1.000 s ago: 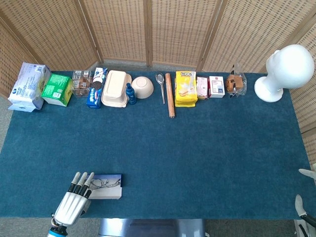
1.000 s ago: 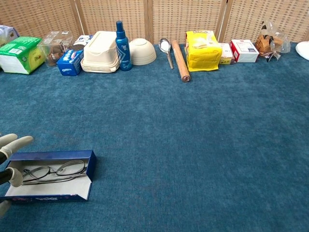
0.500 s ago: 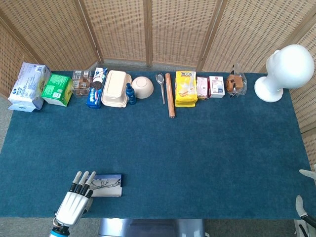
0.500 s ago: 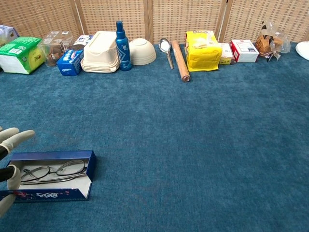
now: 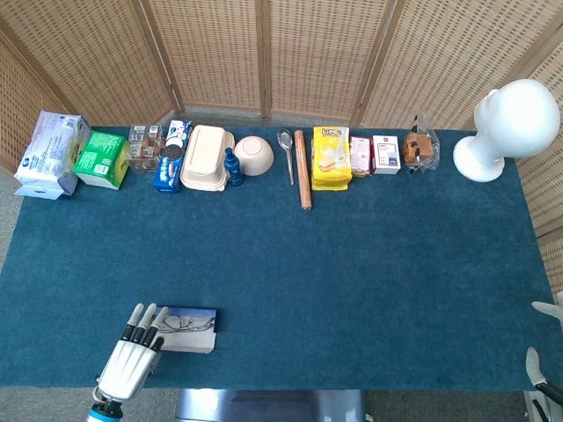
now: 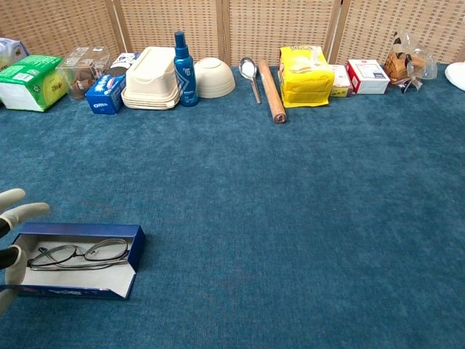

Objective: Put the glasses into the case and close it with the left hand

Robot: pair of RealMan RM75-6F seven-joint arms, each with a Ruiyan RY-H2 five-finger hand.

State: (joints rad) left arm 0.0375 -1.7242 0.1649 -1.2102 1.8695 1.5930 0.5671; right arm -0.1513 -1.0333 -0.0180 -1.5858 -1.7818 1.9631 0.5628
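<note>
A dark blue glasses case (image 6: 135,241) lies open near the table's front left corner, also seen from the head view as the case (image 5: 208,315). Thin-framed glasses (image 6: 77,253) rest folded on its white lining. The front lid flap (image 6: 73,291) stands partly raised toward the glasses. My left hand (image 5: 128,362) covers the case's left end with its fingers spread; in the chest view the left hand (image 6: 13,243) touches that end and the flap. Only two white tips of my right hand (image 5: 547,309) show at the right edge, apart and holding nothing.
Along the far edge of the blue table (image 5: 352,281) stands a row of things: a green box (image 6: 27,81), a cream lunch box (image 6: 150,77), a blue bottle (image 6: 183,59), a bowl (image 6: 213,77), a rolling pin (image 6: 272,91), a yellow bag (image 6: 305,75). A white mannequin head (image 5: 508,127) is at the far right.
The case's front lid flap has tilted further up toward the glasses and then sunk back a little. My left hand has shifted slightly at the case's left end. The right hand has not moved.
</note>
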